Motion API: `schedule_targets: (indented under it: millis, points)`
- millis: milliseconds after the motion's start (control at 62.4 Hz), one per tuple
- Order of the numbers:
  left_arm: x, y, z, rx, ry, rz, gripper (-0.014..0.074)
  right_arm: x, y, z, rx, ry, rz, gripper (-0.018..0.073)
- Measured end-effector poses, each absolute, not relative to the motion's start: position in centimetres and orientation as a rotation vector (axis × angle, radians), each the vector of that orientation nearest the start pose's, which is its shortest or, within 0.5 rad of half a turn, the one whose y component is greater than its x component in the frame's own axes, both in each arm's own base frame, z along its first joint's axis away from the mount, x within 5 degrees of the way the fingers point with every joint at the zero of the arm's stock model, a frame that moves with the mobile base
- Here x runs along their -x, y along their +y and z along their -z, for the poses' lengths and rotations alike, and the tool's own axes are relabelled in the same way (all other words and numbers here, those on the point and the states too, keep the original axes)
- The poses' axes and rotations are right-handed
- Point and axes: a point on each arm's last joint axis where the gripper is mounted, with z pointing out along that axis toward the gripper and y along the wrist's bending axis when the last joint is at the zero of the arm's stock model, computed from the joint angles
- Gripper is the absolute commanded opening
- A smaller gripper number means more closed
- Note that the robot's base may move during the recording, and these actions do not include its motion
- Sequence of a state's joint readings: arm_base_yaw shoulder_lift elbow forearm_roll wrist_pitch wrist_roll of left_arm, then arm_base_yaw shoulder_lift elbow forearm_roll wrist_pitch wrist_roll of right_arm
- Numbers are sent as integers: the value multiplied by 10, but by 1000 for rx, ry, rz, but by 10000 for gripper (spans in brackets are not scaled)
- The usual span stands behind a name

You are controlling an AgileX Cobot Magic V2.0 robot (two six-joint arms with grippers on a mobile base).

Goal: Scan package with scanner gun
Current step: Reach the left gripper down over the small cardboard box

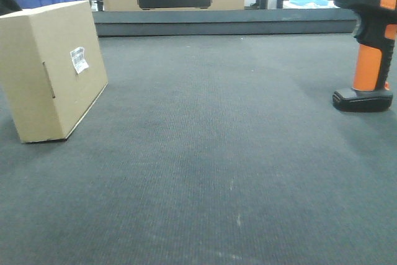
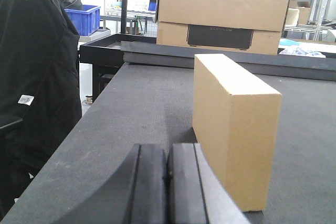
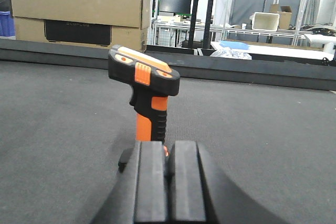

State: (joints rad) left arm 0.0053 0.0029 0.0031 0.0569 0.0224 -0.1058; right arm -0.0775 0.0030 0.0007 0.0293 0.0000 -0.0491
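Waiting at the first step, the left hand (image 2: 168, 156) and right hand (image 3: 169, 153) are pressed shut and empty; the package (image 1: 53, 69) stands on the worktop (image 1: 217, 153) beside the left, the scanner gun (image 1: 370, 41) ahead of the right, which likely must open next to grip it

Dark grey carpeted table (image 1: 217, 172): package (image 1: 53, 69) left, scanner gun (image 1: 369, 48) right, well apart.

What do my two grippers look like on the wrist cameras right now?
The left gripper and the right gripper look alike: matte black, two flat blocky fingers rising from a curved, flaring body. No cables or markings show; the arms are out of view.
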Motion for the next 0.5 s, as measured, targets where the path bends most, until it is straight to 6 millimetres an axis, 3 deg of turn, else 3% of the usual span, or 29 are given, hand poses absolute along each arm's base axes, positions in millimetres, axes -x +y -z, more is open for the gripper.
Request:
schedule_targets:
  millis: [496]
  points:
    - [-57, 0, -210, 42, 1511, 34, -111, -56, -4, -213, -43, 1487, 79, -154]
